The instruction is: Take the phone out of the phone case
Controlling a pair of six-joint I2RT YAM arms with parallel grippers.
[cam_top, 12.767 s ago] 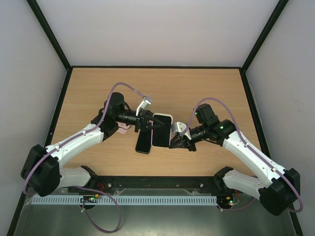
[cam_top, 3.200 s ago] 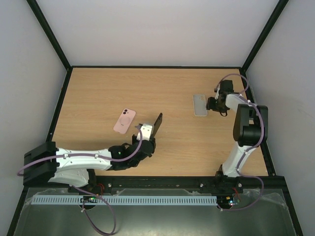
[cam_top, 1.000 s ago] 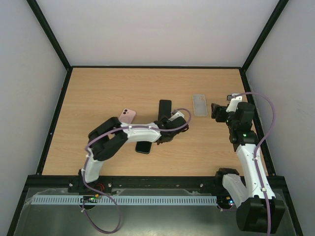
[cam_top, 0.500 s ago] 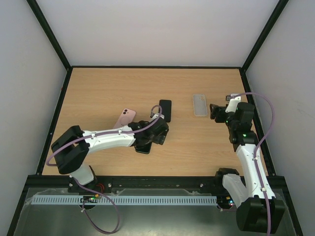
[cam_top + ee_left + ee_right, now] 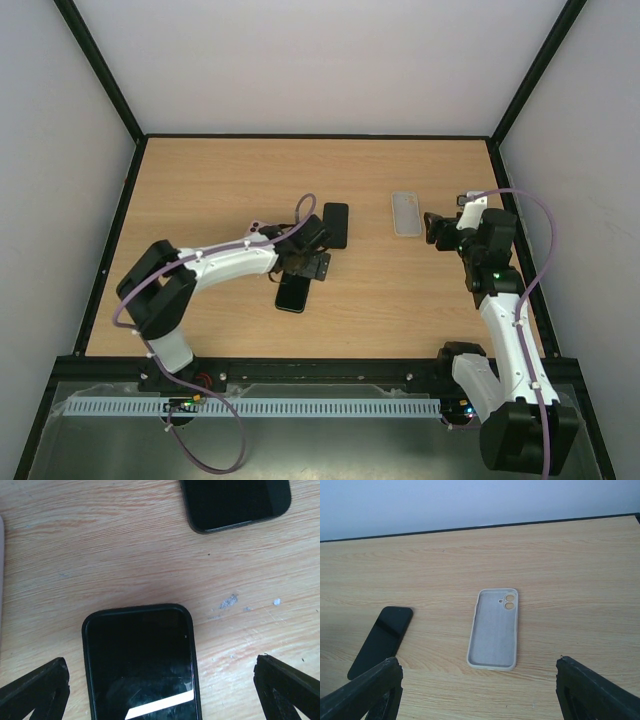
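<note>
The wooden table point(image 5: 200, 180) carries a black phone point(image 5: 335, 224), a second black phone point(image 5: 292, 293) nearer the front, an empty pale case point(image 5: 405, 213) lying open side up at the right, and a mostly hidden pink phone point(image 5: 257, 227).

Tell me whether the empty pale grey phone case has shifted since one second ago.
No. The pale grey phone case lies just as far from the table's right edge as before, untouched.

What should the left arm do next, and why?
Probably lower the left gripper and close on the phone's long sides. Its jaws stand wide open, one finger on each side of the phone, which lies flat and untouched, seemingly still in its black case.
</note>
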